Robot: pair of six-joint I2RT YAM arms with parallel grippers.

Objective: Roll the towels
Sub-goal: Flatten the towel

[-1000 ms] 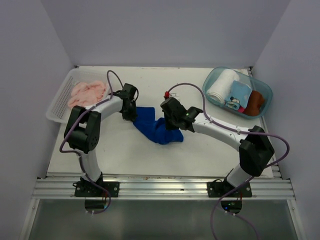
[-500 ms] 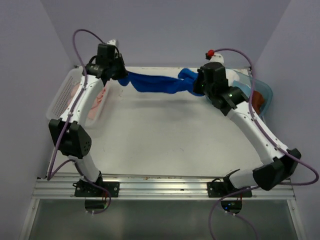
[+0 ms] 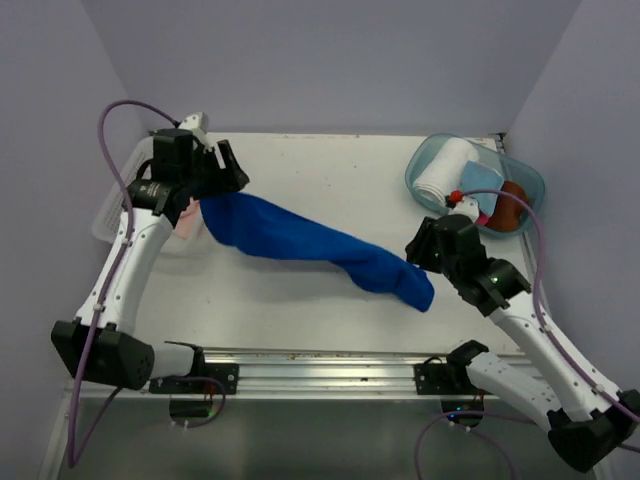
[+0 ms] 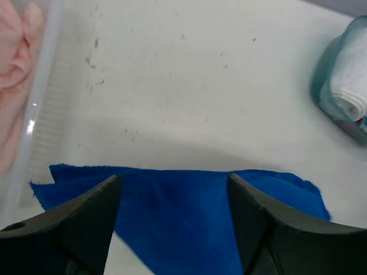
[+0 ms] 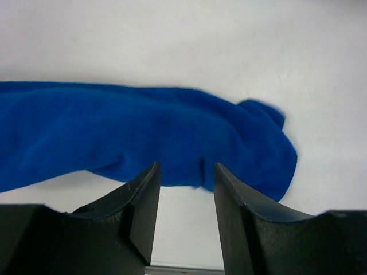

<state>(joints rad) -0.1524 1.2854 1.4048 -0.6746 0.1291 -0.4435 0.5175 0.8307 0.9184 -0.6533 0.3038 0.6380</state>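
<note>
Two corners to pinch: blue towel (image 3: 300, 238), limp, light, beneath left gripper (image 4: 173, 182), ahead of right gripper (image 5: 186, 169); both prob. released.

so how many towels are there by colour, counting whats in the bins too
dark blue towel: 1
pink towel: 1
white rolled towel: 1
light blue towel: 1
brown towel: 1
total: 5
A small patterned piece in the teal bin is too hidden to count.

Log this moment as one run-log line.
left gripper open | right gripper open | blue towel stretched diagonally between them, unrolled
</note>
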